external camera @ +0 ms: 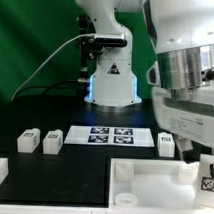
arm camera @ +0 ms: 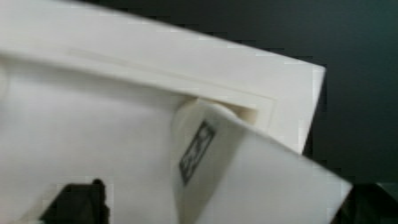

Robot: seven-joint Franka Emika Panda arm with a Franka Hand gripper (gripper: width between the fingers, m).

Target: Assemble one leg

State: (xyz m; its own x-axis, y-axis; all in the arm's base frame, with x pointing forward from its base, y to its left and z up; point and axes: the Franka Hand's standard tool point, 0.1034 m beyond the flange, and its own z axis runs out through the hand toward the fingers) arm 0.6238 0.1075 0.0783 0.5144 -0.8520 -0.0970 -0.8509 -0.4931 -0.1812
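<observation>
Gripper (external camera: 201, 158) hangs at panel's (external camera: 142, 191) far right corner, leg (arm camera: 228, 160) against that corner; grip can't be told.

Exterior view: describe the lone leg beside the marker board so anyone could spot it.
Find the marker board mid-table. The leg stands just off its end on the exterior view's right, alone; two other legs sit paired on the opposite side.

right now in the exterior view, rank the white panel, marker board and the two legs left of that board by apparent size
1. white panel, nearest the camera, which inflates it
2. marker board
3. leg beside the board and leg beyond it: they look alike, so tied
</observation>
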